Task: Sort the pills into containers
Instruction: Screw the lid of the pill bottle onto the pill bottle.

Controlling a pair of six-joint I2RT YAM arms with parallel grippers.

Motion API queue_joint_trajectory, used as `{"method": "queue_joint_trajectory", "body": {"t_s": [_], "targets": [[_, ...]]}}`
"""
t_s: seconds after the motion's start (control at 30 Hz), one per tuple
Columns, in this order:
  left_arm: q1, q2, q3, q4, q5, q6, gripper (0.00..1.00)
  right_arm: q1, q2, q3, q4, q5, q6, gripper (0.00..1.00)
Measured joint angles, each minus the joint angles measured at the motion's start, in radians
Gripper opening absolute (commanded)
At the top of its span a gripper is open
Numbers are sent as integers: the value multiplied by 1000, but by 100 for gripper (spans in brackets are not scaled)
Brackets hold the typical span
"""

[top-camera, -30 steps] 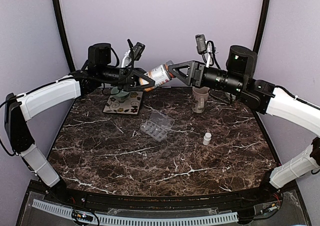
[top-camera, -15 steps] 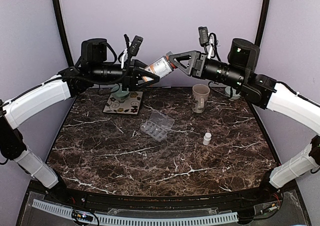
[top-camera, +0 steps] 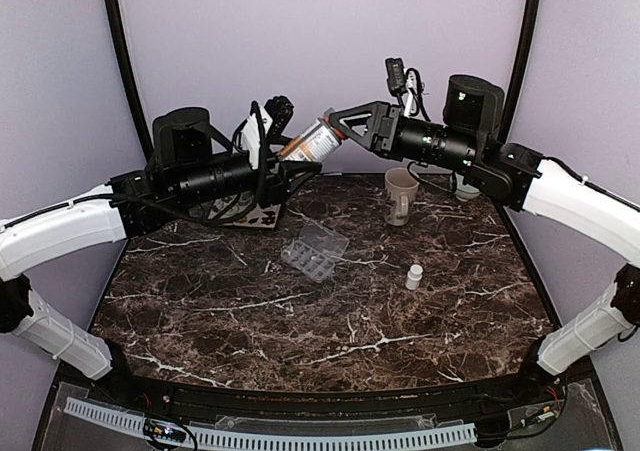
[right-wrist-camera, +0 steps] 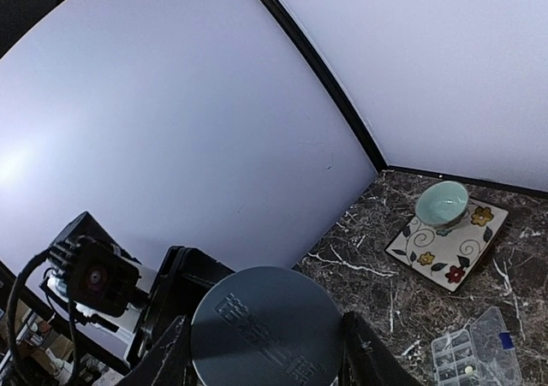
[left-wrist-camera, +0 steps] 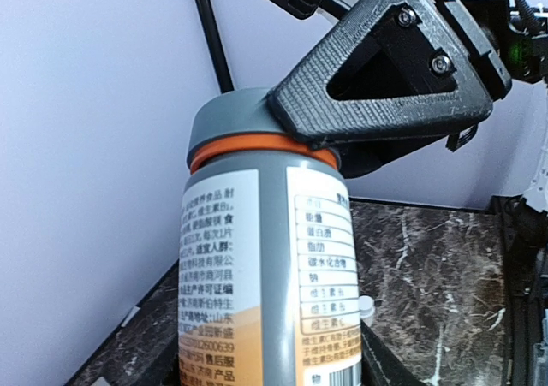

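The pill organizer point(top-camera: 308, 259) is a small, flat box of clear plastic, its cells set in two rows. It sits level, to the left of the small white bottle point(top-camera: 413, 276) and well apart from it, a little farther back, turned at a slant to that bottle. Its hinged lid point(top-camera: 331, 238) is thrown open and leans back on the far side. One or two pale specks point(right-wrist-camera: 468, 369) show in the cells, too small to say what they are.
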Motion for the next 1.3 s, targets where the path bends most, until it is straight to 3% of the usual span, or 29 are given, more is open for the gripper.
{"method": "queue_joint_trajectory", "body": {"t_s": [0.2, 0.4, 0.57, 0.73, 0.83, 0.97, 1.1, 1.17, 1.3], "targets": [[-112, -4, -89, 167, -326, 207, 0, -3, 11, 10, -12, 6, 24, 1], [-211, 65, -154, 461, -636, 496, 0, -5, 21, 27, -11, 20, 39, 0], [-256, 151, -181, 726, -792, 734, 0, -8, 26, 34, -7, 31, 50, 0], [-270, 181, -203, 856, -846, 859, 0, -8, 34, 41, -4, 24, 61, 1], [-275, 181, -207, 870, -853, 878, 0, -8, 33, 41, -4, 18, 63, 19], [-277, 180, -208, 868, -854, 879, 0, -7, 24, 31, 3, 18, 64, 58], [-285, 177, -211, 864, -829, 876, 0, -1, 6, 6, 5, 20, 64, 80], [-295, 175, -212, 862, -808, 875, 0, 10, -1, -20, 7, 19, 69, 87], [-306, 172, -217, 850, -778, 869, 0, 20, -36, -81, 13, 22, 66, 89]]}}
